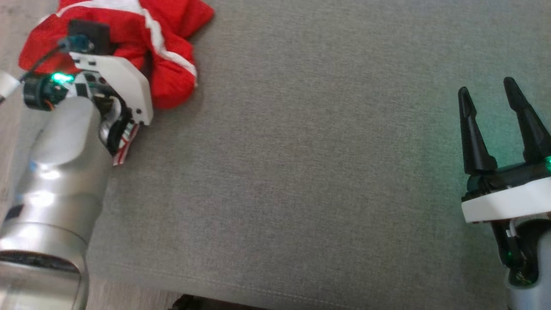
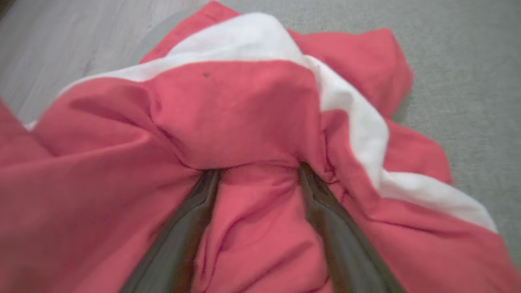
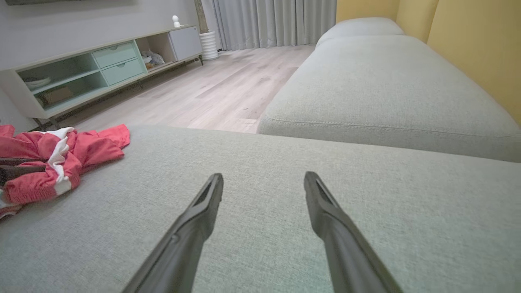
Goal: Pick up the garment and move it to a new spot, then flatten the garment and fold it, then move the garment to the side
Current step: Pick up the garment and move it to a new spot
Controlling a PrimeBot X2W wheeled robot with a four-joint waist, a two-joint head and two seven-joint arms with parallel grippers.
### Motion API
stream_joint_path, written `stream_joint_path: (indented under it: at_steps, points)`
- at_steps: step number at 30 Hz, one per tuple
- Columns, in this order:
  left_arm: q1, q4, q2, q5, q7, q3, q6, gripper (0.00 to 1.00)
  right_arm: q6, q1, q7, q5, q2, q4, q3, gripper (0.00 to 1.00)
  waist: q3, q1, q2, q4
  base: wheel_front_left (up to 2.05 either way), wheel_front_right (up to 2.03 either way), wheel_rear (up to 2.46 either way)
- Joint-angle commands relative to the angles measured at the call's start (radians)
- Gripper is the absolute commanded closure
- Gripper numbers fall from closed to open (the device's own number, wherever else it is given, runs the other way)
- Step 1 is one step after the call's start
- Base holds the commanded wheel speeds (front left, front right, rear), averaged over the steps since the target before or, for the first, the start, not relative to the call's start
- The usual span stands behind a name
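Observation:
The garment [image 1: 172, 64] is a red piece with white stripes, crumpled in a heap at the far left of the grey cushion [image 1: 301, 172]. My left gripper [image 2: 258, 169] is pushed into the heap with its two dark fingers [image 2: 325, 219] spread wide. A fold of red cloth [image 2: 228, 110] lies between them and bulges over their tips. In the head view the white wrist housing [image 1: 125, 82] covers those fingers. My right gripper [image 1: 486, 88] hovers open and empty over bare cushion at the right. The right wrist view shows it [image 3: 263, 178] far from the garment [image 3: 85, 148].
The cushion's left edge and pale wood floor [image 1: 13, 26] run just beside the garment. A second grey cushion [image 3: 386, 89] lies beyond a gap, with a yellow wall [image 3: 468, 40] behind it. A low green-and-white sideboard [image 3: 101, 65] and curtains [image 3: 276, 22] stand across the floor.

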Motion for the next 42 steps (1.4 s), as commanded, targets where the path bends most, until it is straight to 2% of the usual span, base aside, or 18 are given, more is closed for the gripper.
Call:
stream_joint_path:
  at_steps: [1, 3, 5, 10, 19, 24, 26, 35, 39, 40, 42]
  points:
    - [-0.034, 0.007, 0.057, -0.010, 0.028, 0.008, -0.005, 0.00, -0.001, -0.018, -0.012, 0.009, -0.010, -0.029, 0.024, 0.00, 0.021, -0.0002, 0.0001, -0.023, 0.00, 0.00, 0.00]
    - [-0.048, 0.030, 0.060, -0.026, 0.062, -0.007, -0.005, 0.00, -0.001, -0.022, -0.019, 0.010, -0.008, -0.021, 0.024, 0.00, 0.024, -0.0002, 0.0001, -0.030, 0.00, 0.00, 0.00]
    - [-0.061, 0.035, 0.072, -0.036, 0.063, -0.018, -0.006, 1.00, -0.001, -0.027, -0.026, 0.011, -0.006, -0.014, 0.024, 0.00, 0.025, -0.0002, 0.0001, -0.035, 0.00, 0.00, 0.00]
    - [-0.073, 0.034, 0.104, -0.043, -0.034, -0.011, -0.002, 1.00, -0.001, -0.034, -0.046, 0.012, 0.006, 0.008, 0.019, 0.00, 0.001, -0.0002, 0.0001, -0.042, 0.00, 0.00, 0.00]
    - [-0.004, -0.024, 0.125, -0.086, -0.275, 0.057, 0.052, 1.00, -0.001, 0.005, -0.077, 0.011, 0.044, 0.061, 0.008, 0.00, -0.141, -0.0002, 0.0001, -0.028, 0.00, 0.00, 0.00]
    - [0.063, -0.106, 0.130, -0.091, -0.371, 0.071, 0.084, 1.00, -0.001, 0.036, -0.081, 0.007, 0.064, 0.077, 0.004, 0.00, -0.226, -0.0002, 0.0001, -0.025, 0.00, 0.00, 0.00]
    - [0.117, -0.186, 0.126, -0.090, -0.403, 0.069, 0.101, 1.00, -0.001, 0.057, -0.081, 0.005, 0.076, 0.079, 0.002, 0.00, -0.268, -0.0002, 0.0001, -0.033, 0.00, 0.00, 0.00]
    - [0.344, -0.542, 0.085, -0.080, -0.366, 0.012, 0.175, 1.00, -0.001, 0.100, -0.073, 0.001, 0.098, 0.072, -0.005, 0.00, -0.336, -0.0002, 0.0001, -0.127, 0.00, 0.00, 0.00]
    - [0.397, -0.666, 0.048, -0.071, -0.318, -0.049, 0.180, 1.00, -0.001, 0.099, -0.069, 0.002, 0.101, 0.067, -0.003, 0.00, -0.330, -0.0002, 0.0001, -0.204, 0.00, 0.00, 0.00]
    - [0.397, -0.666, 0.048, -0.071, -0.318, -0.049, 0.180, 1.00, -0.001, 0.099, -0.069, 0.002, 0.101, 0.067, -0.003, 0.00, -0.330, -0.0002, 0.0001, -0.204, 0.00, 0.00, 0.00]
    - [0.399, -0.701, 0.025, -0.064, -0.294, -0.085, 0.173, 1.00, -0.001, 0.093, -0.069, 0.004, 0.102, 0.067, -0.002, 0.00, -0.322, -0.0002, 0.0001, -0.250, 0.00, 0.00, 0.00]
